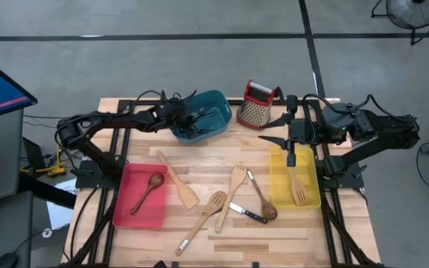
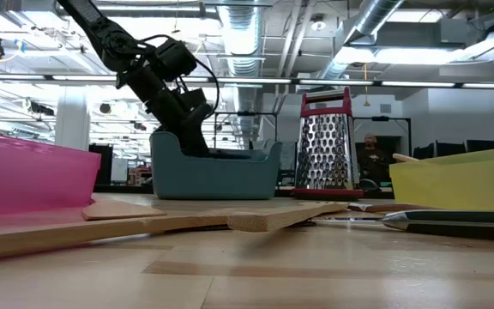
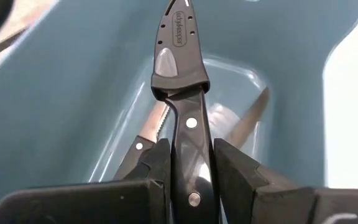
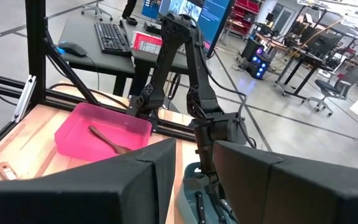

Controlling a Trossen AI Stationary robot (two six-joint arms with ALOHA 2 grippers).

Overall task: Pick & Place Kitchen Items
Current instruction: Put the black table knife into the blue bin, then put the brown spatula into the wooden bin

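Two dark robot arms are sorting kitchen utensils into coloured bins on a pale wooden surface. The left gripper is reaching down into the teal bin, its jaws clamped on the black handle of a steel knife, which is pointing away from the jaws toward the bin's floor, apparently to be laid there with the other knives lying just beyond the jaws. The right gripper is hanging over the yellow bin, its jaws standing partly apart and holding nothing visible; a pale wooden spatula is lying in that bin on the side away from the grater. A dark wooden spoon is lying in the red bin. Several pale wooden utensils, another dark spoon and a black-handled knife are waiting on the bare boards between the bins, well apart from both sets of jaws. A red-topped box grater is standing upright beside the teal bin. Beyond the surface, an open workshop with desks, monitors and ceiling ducts is showing.
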